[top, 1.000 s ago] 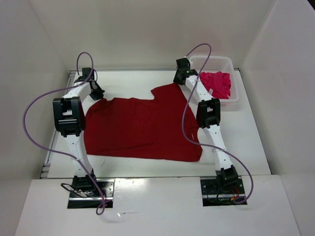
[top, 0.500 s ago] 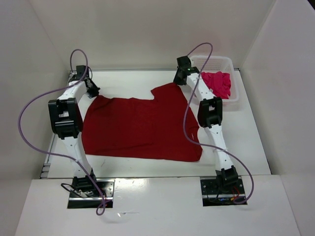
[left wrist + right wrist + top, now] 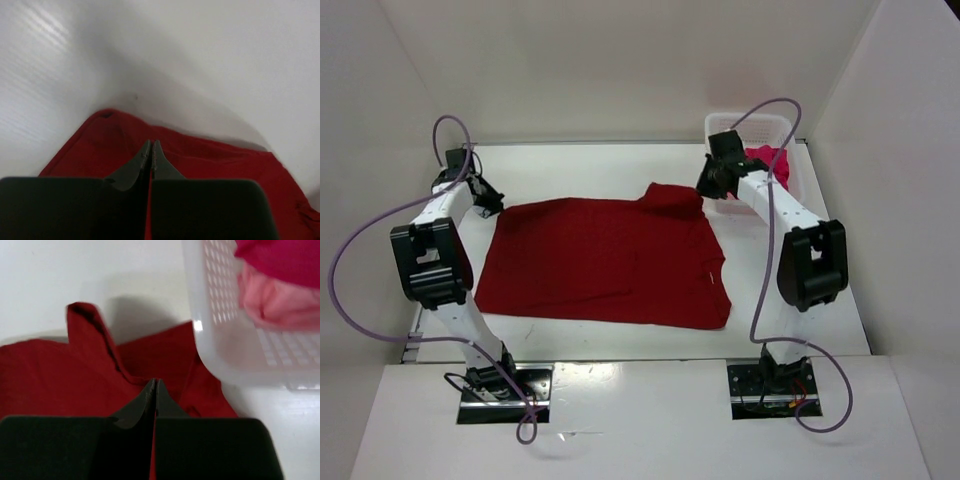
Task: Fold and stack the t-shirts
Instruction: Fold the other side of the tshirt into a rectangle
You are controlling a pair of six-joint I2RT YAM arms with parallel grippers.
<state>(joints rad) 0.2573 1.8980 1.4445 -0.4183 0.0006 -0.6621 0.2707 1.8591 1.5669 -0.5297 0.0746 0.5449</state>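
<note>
The t-shirt spread across mid-frame was plain dark red on a white counter; at upper right, a white lattice basket held one bright magenta shirt and one pale pink shirt

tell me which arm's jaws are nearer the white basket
Right. The right arm grips the dark red t-shirt just beside the basket; the left arm grips the shirt's opposite corner, across the table.

Both arms stretch up the frame, the left gripper at upper left and the right gripper right of centre, each with fingers pinched on the dark red t-shirt.
</note>
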